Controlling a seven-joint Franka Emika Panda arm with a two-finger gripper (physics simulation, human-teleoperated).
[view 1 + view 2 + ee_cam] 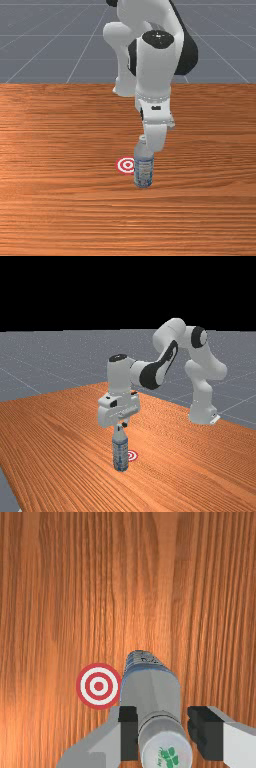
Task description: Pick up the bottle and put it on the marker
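1. because the narrow top is giving the gripper (162, 732) a slim part to take, the fingers (129, 734) are closing in around the bottle's cap (166, 752) and neck from two sides; they are not looking clamped there yet, as a gap is showing beside the right finger.

2. the bottle (143, 170) is standing upright under the hand, just beside the marker (126, 165), which is lying toward the front view's left and a little nearer the arm's base.

3. holding it so high would be leaving the body and base free, probably so that it can be set down flat without the fingers meeting the wood.

4. the task is seeming under way: the grasp is not looking made yet, and a short carry is remaining after it. the next move is calling for centring and closing the fingers on the bottle, then enough lift and a sideways shift onto the rings; a low drag could be tipping the bottle, and a high grip could be letting it swing.
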